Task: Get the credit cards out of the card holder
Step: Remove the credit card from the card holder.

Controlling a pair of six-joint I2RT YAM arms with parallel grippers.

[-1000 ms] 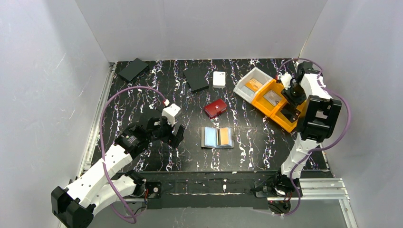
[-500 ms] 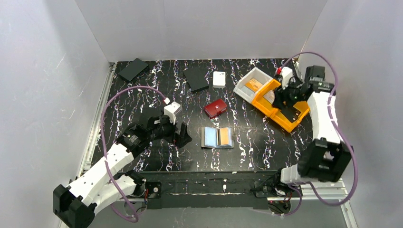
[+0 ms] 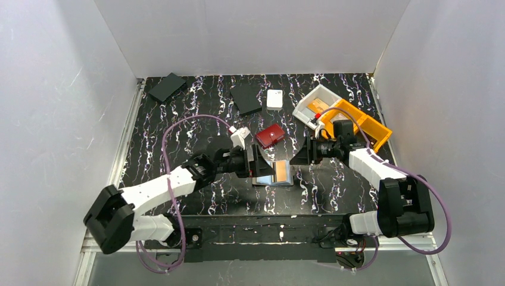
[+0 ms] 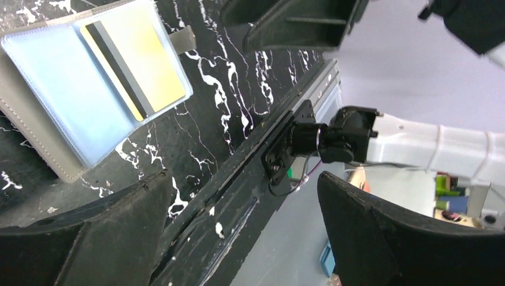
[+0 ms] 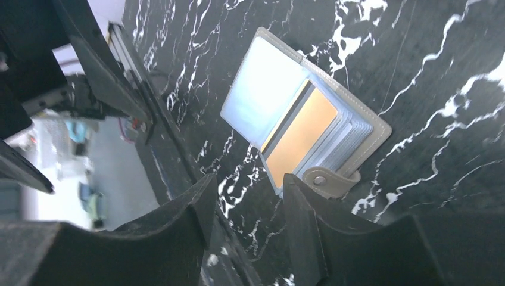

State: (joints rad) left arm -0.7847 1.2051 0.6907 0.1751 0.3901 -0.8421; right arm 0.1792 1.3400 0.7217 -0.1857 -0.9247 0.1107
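Observation:
The grey card holder [image 3: 288, 176] lies open on the table. The light blue card [image 3: 262, 178] is in its left half and the orange card [image 3: 279, 171] in its right half. My left gripper [image 3: 253, 162] is open and empty, high over the holder's left edge, covering part of it. My right gripper [image 3: 301, 154] is open and empty just right of the holder. The left wrist view shows the holder [image 4: 36, 128] with both cards [image 4: 65, 95] [image 4: 134, 59] beyond my gripper [image 4: 244, 196]. The right wrist view shows the holder [image 5: 372, 128], its closure tab [image 5: 330, 179] and both cards [image 5: 265, 95] [image 5: 301, 140] ahead of my gripper [image 5: 245, 199].
A dark red case [image 3: 270, 135] lies just behind the holder. A small white box [image 3: 274, 99] and two flat black squares [image 3: 246, 98] [image 3: 167, 87] lie at the back. A white bin [image 3: 306, 110] and an orange bin [image 3: 363, 124] stand at the back right.
My right arm left the orange bin and swung over to the holder's right side. My left arm reached right to the holder's left edge. The holder has not moved.

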